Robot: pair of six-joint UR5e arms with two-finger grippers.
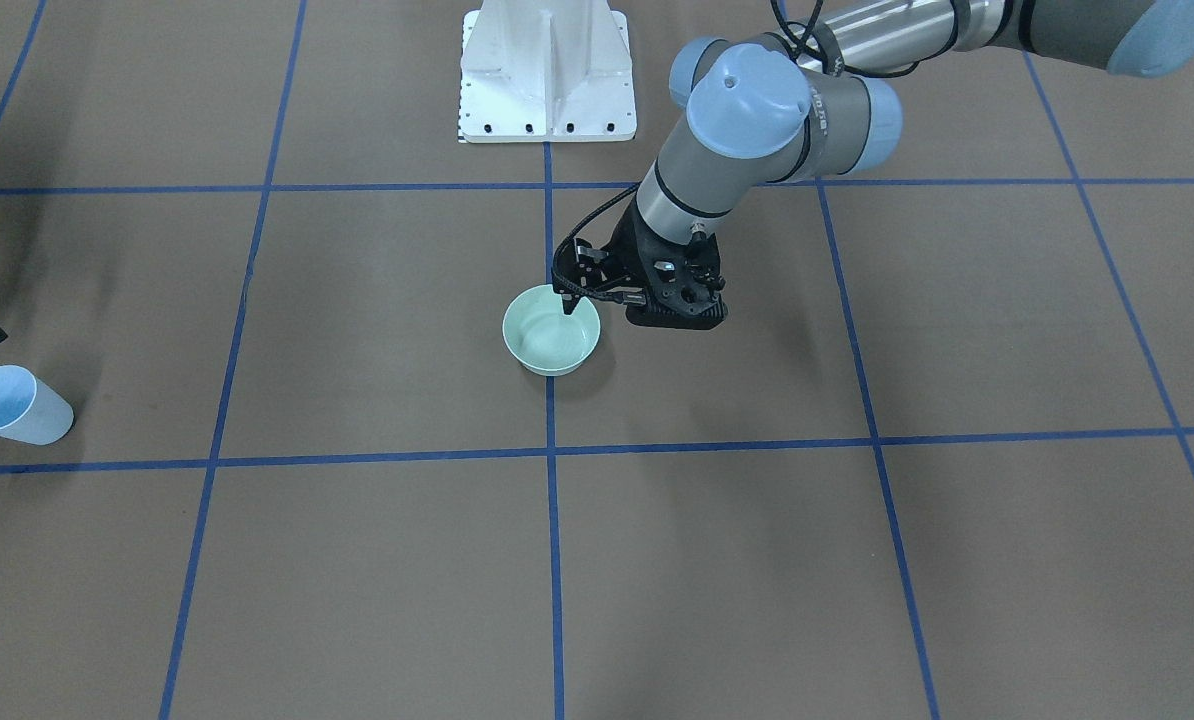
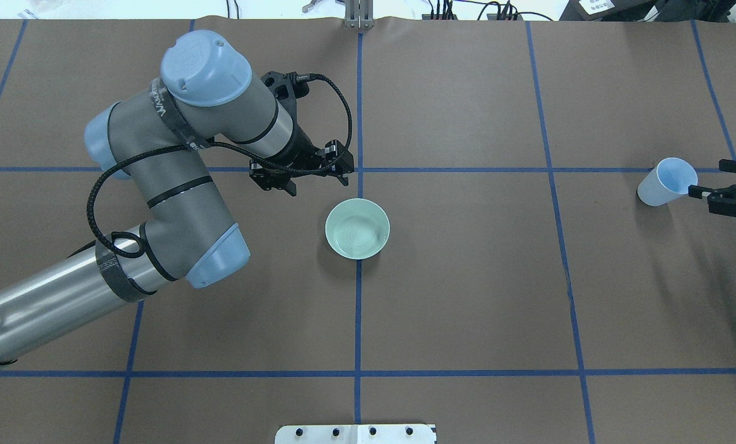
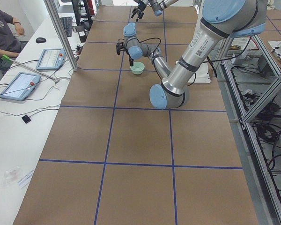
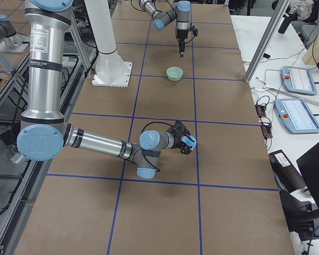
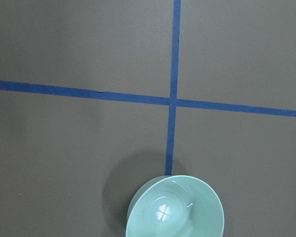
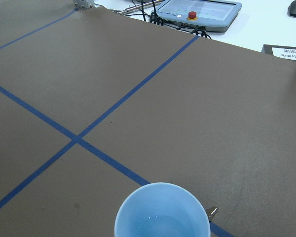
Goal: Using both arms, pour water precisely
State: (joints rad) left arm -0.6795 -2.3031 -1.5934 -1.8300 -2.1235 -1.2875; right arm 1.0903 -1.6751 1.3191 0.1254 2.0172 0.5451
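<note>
A mint-green bowl [image 2: 357, 229] stands at the table's middle on a blue tape line. It also shows in the left wrist view [image 5: 175, 207]. My left gripper [image 2: 318, 187] hangs open and empty above the table just beyond the bowl, on its far left side, with one fingertip [image 1: 568, 305] over the rim. A light-blue cup [image 2: 666, 181] stands upright at the far right. My right gripper [image 2: 707, 179] is open right beside it, one fingertip [image 2: 693, 192] by the rim. I cannot tell whether it touches. The right wrist view looks into the cup [image 6: 162, 212].
The white base pedestal [image 1: 547, 70] stands at the robot's table edge. Blue tape lines [image 2: 359, 308] grid the brown table cover. Operators' tablets [image 4: 297, 114] and cables lie on a white bench beyond the far edge, and a metal post [image 3: 61, 33] stands there.
</note>
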